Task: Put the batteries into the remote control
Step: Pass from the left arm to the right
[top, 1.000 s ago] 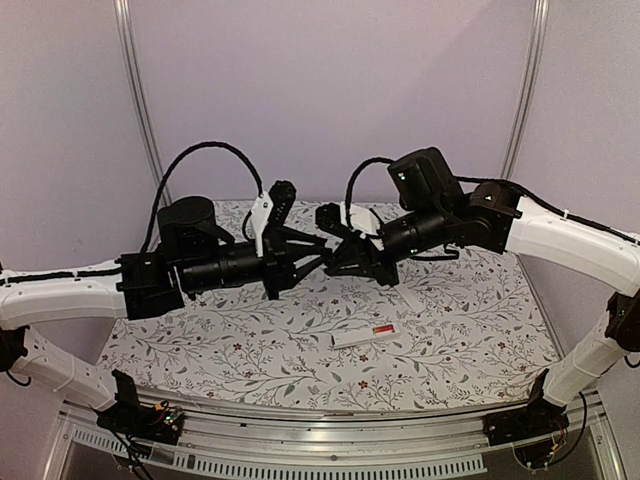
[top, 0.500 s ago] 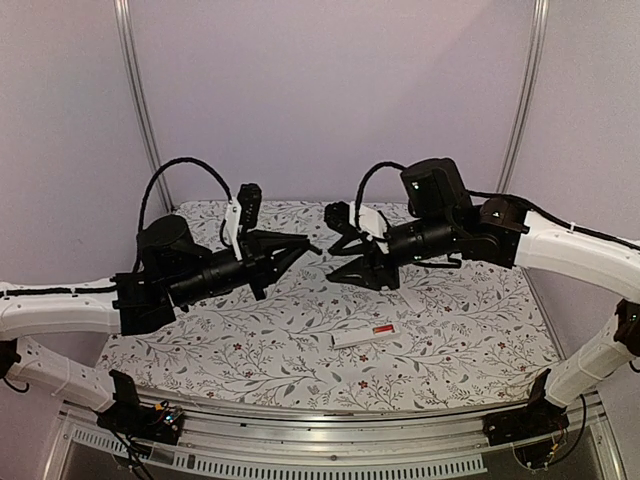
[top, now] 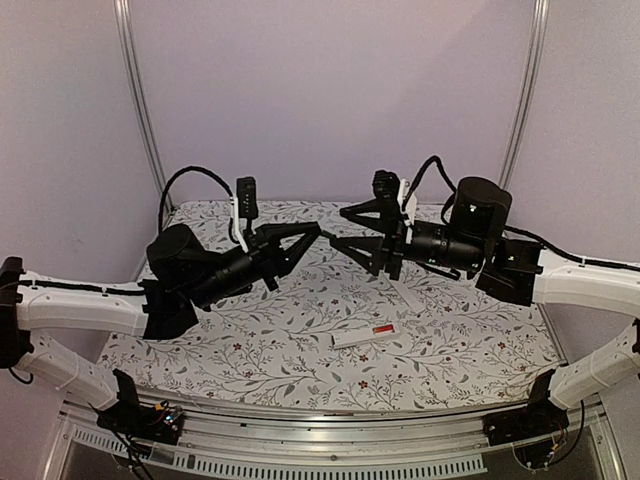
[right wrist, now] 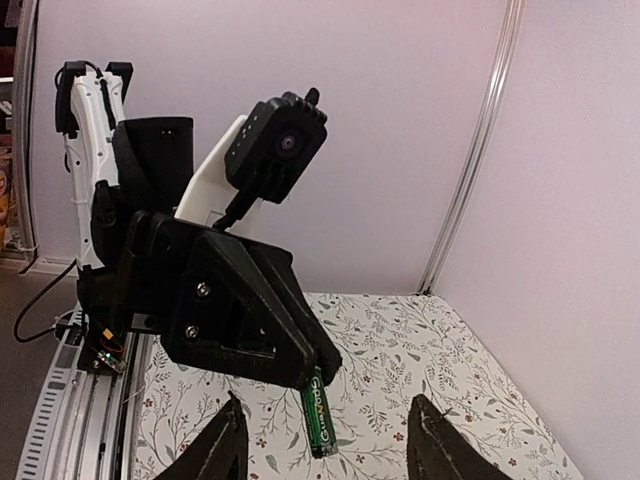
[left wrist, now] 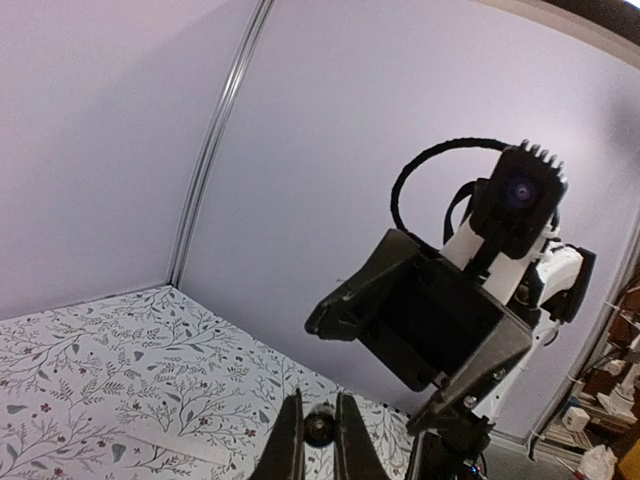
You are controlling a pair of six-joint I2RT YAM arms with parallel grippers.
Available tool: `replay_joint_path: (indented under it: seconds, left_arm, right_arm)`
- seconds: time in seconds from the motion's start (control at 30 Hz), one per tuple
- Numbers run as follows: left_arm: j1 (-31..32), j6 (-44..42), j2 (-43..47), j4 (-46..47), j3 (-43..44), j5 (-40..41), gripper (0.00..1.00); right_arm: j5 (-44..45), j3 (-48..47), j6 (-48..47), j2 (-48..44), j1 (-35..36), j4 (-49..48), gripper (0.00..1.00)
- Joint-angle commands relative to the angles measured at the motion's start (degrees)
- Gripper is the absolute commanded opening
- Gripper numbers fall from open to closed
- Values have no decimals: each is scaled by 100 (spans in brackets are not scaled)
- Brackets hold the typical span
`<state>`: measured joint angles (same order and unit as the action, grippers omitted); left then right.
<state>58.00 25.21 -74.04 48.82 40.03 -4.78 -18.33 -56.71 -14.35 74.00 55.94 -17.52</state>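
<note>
Bench with a leaf print lies under both arms. Right gripper hangs above it with fingers spread wide, facing the left gripper, which is clamped on the black battery. The remote control lies flat below the right gripper, with the red-orange battery at one end.

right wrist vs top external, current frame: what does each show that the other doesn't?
Only right wrist: the green lettering on the black battery, pinched at its top end by the left gripper and hanging down.
Only top external: the remote control lying flat on the table, red-orange at its right end; a loose white strip beyond it; the right gripper seen whole, open.
Both: the left gripper raised above the floral table, tip to tip with the right gripper.
</note>
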Motion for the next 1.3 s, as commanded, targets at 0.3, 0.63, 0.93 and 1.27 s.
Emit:
replay_joint_path:
  seconds: [0.3,0.63,0.93,1.27]
  left_arm:
    - [-44,130,-128,276,229,-259,0]
    - [-44,111,-163,164,303,-360,0]
    - [-46,94,-232,-49,380,-306,0]
    - [-48,-562,-26,-796,440,-278,45]
  right_arm:
    - [-199,134,-42,254,38,-636,30]
    - [-49,132,-97,370,27,-522,19]
    - [-195,169,-41,147,22,-383,12]
    - [-366,-355,-175,65,-10,956,0]
